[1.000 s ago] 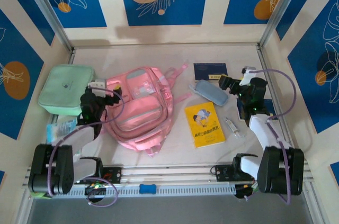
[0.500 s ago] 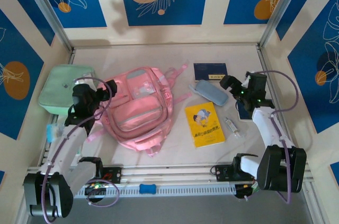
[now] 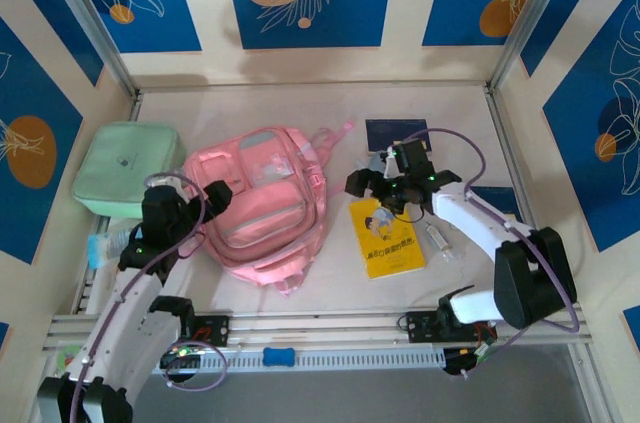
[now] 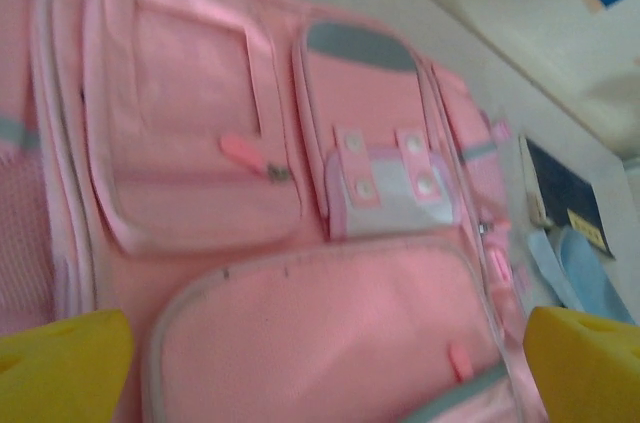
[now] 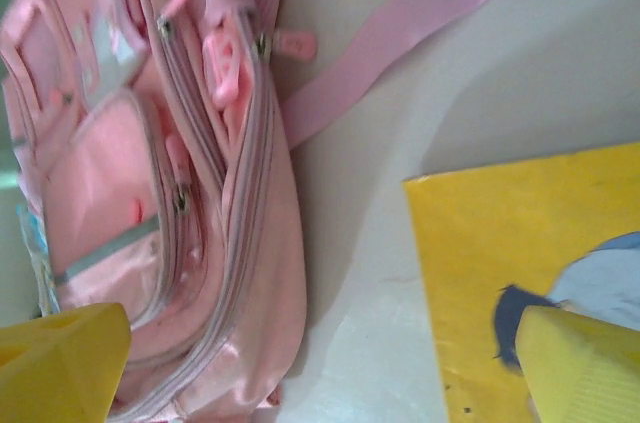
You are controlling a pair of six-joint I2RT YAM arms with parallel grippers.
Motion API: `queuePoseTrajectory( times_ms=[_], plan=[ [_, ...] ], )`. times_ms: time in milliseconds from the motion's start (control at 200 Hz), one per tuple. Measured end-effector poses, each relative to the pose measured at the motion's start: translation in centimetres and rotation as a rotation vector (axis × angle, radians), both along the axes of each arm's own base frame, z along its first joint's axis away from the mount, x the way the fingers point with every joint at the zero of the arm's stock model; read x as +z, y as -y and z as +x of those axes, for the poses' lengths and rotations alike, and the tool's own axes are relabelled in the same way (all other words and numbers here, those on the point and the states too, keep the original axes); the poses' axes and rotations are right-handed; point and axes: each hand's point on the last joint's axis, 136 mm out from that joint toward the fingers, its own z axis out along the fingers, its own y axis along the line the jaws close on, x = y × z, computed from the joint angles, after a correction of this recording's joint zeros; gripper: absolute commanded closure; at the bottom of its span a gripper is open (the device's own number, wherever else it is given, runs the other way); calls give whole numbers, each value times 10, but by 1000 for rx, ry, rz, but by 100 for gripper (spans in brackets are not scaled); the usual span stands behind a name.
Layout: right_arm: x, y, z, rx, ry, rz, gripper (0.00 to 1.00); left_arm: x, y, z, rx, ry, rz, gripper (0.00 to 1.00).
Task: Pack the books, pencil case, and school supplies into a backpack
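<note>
Claw right [image 3: 365, 181] spread, swung toward backpack [image 3: 262, 205] | claw left [image 3: 205, 205] spread, drew back

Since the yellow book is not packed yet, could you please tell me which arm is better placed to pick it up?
Right. The open right gripper hangs at the edge of the yellow book, beside the backpack. The open left gripper is on the backpack's other side.

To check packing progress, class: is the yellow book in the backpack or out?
Out: the yellow book lies flat on the table beside the backpack.
</note>
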Motion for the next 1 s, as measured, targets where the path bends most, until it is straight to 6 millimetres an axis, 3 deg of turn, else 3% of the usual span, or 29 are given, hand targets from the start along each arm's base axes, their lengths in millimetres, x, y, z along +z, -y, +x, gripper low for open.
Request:
queuePoseTrajectory(
  times_ms=[235, 355, 500, 570, 650, 850, 1000],
  plan=[
    [-12, -52, -12, 113, -63, -9, 14, -21, 27, -31, -83, -118, -29, 1],
    [-18, -71, -8, 143, -75, -25, 24, -34, 36, -45, -106, -185, -6, 1],
    [-32, -89, 3, 151, -102, -41, 38, -51, 33, -57, -84, -266, 42, 1],
    [-41, -95, 9, 151, -113, -55, 45, -60, 26, -61, -59, -306, 76, 1],
    [-51, -100, 14, 158, -121, -73, 61, -68, 18, -68, -30, -349, 110, 1],
    [-59, -101, 17, 157, -136, -90, 89, -75, 5, -80, 9, -411, 158, 0],
    [-58, -99, 17, 157, -130, -98, 100, -84, 7, -79, 9, -441, 153, 1]
  ],
)
